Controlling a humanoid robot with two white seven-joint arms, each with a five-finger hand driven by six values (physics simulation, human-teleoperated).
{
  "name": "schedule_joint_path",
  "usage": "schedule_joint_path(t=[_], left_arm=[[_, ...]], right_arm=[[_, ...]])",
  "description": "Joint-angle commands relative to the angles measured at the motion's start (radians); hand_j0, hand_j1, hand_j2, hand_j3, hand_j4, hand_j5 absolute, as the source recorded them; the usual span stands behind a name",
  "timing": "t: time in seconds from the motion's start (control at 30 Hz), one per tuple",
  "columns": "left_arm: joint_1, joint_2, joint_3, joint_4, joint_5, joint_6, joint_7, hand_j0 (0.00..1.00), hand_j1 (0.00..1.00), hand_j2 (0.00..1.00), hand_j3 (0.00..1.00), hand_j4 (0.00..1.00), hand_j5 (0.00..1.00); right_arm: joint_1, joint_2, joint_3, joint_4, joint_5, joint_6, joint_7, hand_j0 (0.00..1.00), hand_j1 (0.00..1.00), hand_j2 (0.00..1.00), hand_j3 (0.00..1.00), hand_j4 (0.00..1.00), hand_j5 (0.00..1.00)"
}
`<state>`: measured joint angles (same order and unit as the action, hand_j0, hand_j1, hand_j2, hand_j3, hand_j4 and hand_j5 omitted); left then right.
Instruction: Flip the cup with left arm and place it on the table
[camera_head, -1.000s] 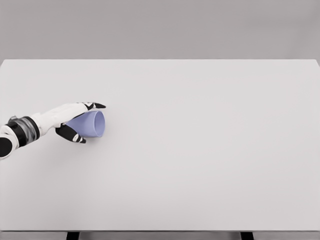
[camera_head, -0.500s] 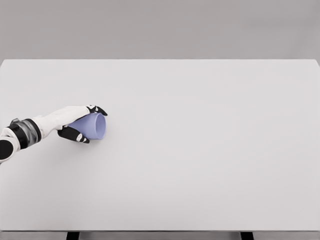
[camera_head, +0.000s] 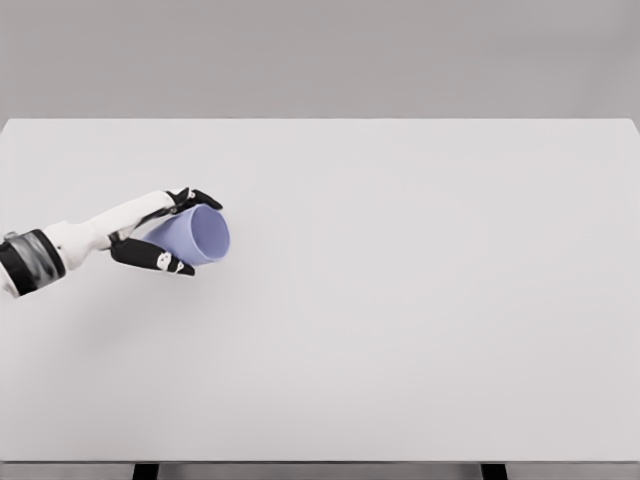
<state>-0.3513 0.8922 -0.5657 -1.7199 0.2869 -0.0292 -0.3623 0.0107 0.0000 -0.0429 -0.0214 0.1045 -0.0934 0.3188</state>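
Note:
A pale blue cup (camera_head: 198, 236) lies on its side in my left hand (camera_head: 172, 231), its open mouth turned to the right and toward the camera. The hand's fingers (camera_head: 203, 199) wrap over the top of the cup and the thumb (camera_head: 160, 261) presses from below, so the hand is shut on it. The cup is held a little above the white table (camera_head: 400, 300), at its left side, with a faint shadow below it. My left arm comes in from the left edge. The right arm is out of view.
The white table fills most of the view, with its far edge (camera_head: 320, 120) against a grey wall and its front edge (camera_head: 320, 461) near the bottom of the picture.
The left hand has lifted the cup slightly and moved it right, and the cup's mouth has tilted more toward the camera. The grasp has stayed shut.

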Motion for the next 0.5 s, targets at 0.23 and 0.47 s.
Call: schedule_joint_path(t=[0.23,0.47], left_arm=[[0.014,0.004,-0.013,0.045,0.296,-0.061,-0.012,0.66,0.66,0.66,0.66,0.66,0.66],[0.017,-0.018,-0.016,0.088,0.440,-0.090,-0.012,0.66,0.66,0.66,0.66,0.66,0.66]], right_arm=[[0.000,0.000,0.000,0.000,0.000,0.000,0.000,1.00,1.00,1.00,1.00,1.00,1.00],[0.000,0.000,0.000,0.000,0.000,0.000,0.000,1.00,1.00,1.00,1.00,1.00,1.00]])
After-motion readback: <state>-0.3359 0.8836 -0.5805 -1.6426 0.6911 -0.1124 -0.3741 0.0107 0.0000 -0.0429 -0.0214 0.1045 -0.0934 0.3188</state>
